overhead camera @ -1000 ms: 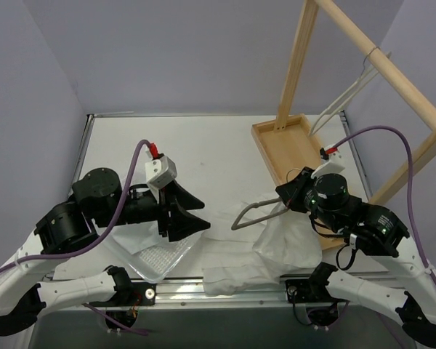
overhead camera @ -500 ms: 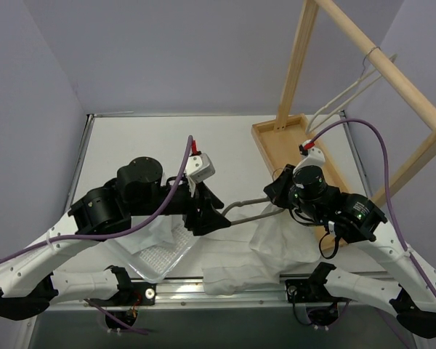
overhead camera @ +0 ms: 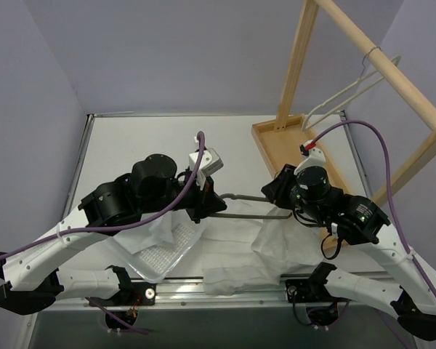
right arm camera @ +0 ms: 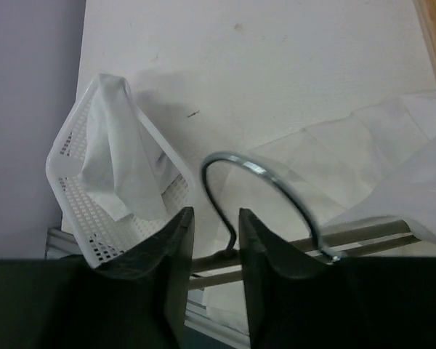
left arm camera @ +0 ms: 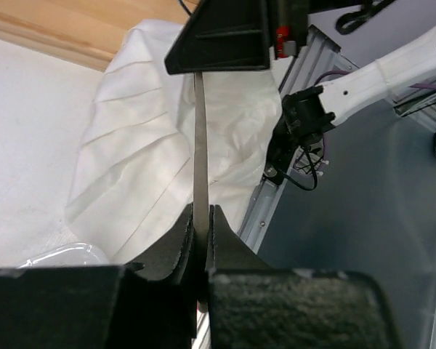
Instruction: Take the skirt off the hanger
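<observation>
The grey hanger (overhead camera: 254,216) hangs level between my two grippers, above the table's front. My left gripper (overhead camera: 216,204) is shut on its thin bar (left arm camera: 199,145), which runs straight out from the closed jaws (left arm camera: 201,209). My right gripper (overhead camera: 276,198) stands slightly open, with the base of the metal hook (right arm camera: 265,173) in the gap between its fingers (right arm camera: 213,212), not clamped. The white skirt (overhead camera: 287,243) lies crumpled under the hanger's right end and over the table edge. In the right wrist view the skirt (right arm camera: 392,138) covers the bar's far end; I cannot tell whether it is still attached.
A white perforated basket (overhead camera: 163,254) holding a white cloth (right arm camera: 123,167) sits at the front left. A wooden tray (overhead camera: 287,142) lies at the back right under a wooden rack (overhead camera: 381,65), where a white hanger (overhead camera: 349,91) hangs.
My left arm swung right to the hanger and its jaws closed on the bar. The right jaws, shut on the hanger before, have parted a little. The hanger now lies level.
</observation>
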